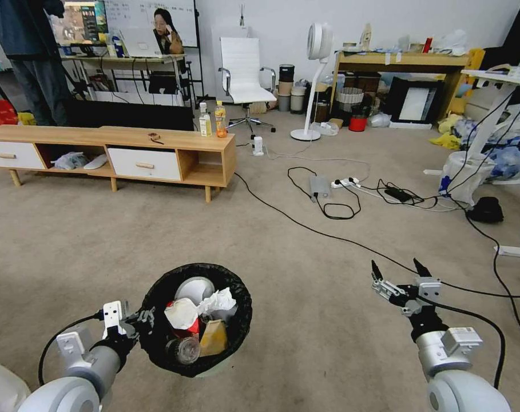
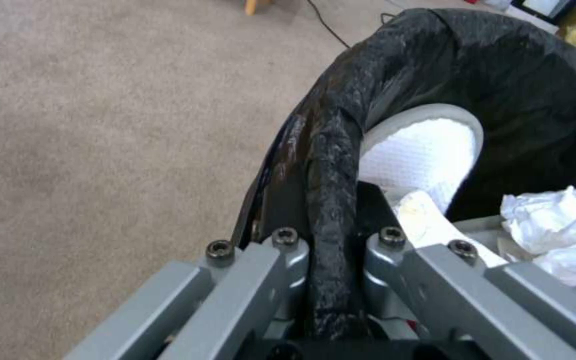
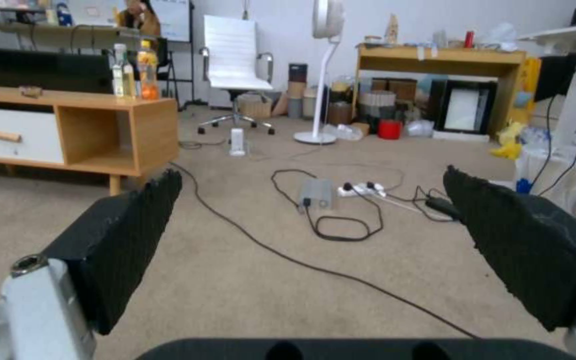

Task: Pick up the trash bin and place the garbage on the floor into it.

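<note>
The trash bin (image 1: 243,313), lined with a crinkled black bag, hangs low at my front left over the carpet floor (image 1: 311,332). My left gripper (image 1: 142,317) is shut on its near-left rim (image 2: 331,165), one finger inside and one outside. Inside the bin lies the garbage (image 1: 199,326): white tissues (image 2: 561,225), a brown paper bag, a red can, a clear bottle and a white cup (image 2: 421,155). My right gripper (image 1: 398,269) hovers open at front right, its black pads (image 3: 128,235) wide apart with nothing between them.
A black cable (image 1: 328,234) crosses the carpet ahead of the right gripper, running from the wooden cabinet off to the right. A low wooden cabinet (image 1: 116,151) with two drink bottles (image 1: 213,119) stands far left. Fan, chair, desks and bags line the back and right.
</note>
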